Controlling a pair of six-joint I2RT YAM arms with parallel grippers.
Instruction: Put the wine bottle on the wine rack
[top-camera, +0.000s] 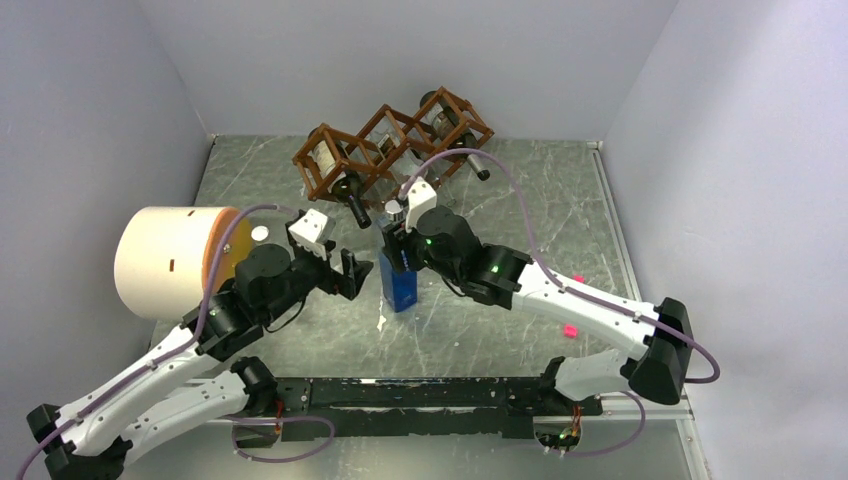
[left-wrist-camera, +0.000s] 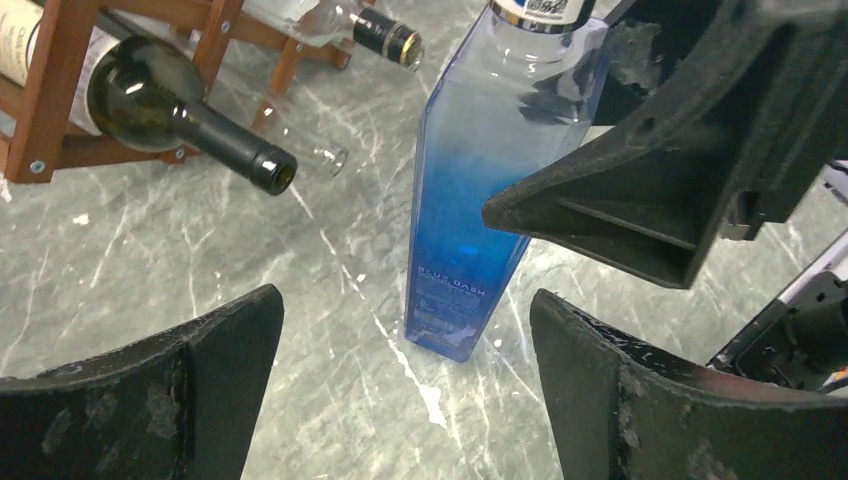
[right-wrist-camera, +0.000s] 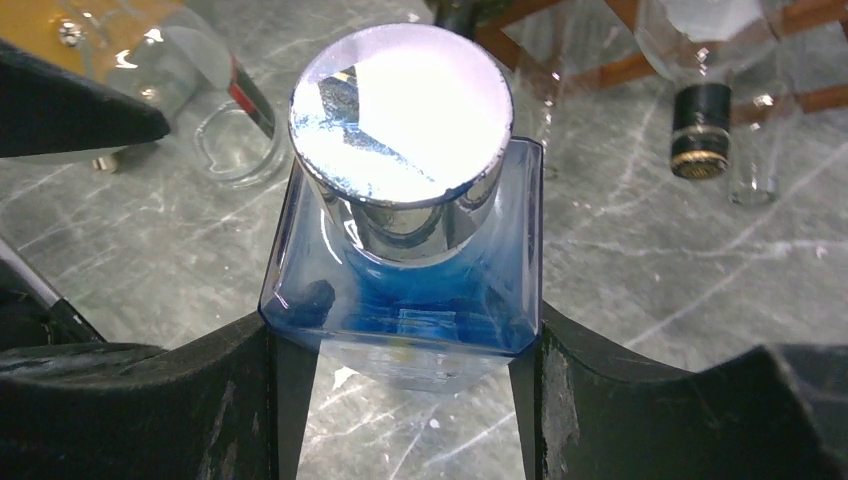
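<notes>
On the grey marbled table, the right end effector pinches the upright blue glass wine bottle by its square shoulders below the cap (stiff, slick, breakable, probably heavy, best gripped there), with the left end effector spread wide beside it and the wine rack beyond.

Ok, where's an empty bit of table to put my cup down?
Bare table right of the wine rack, and in front of the blue bottle. Crowded between them: left tool, right tool, poking bottle necks.
</notes>
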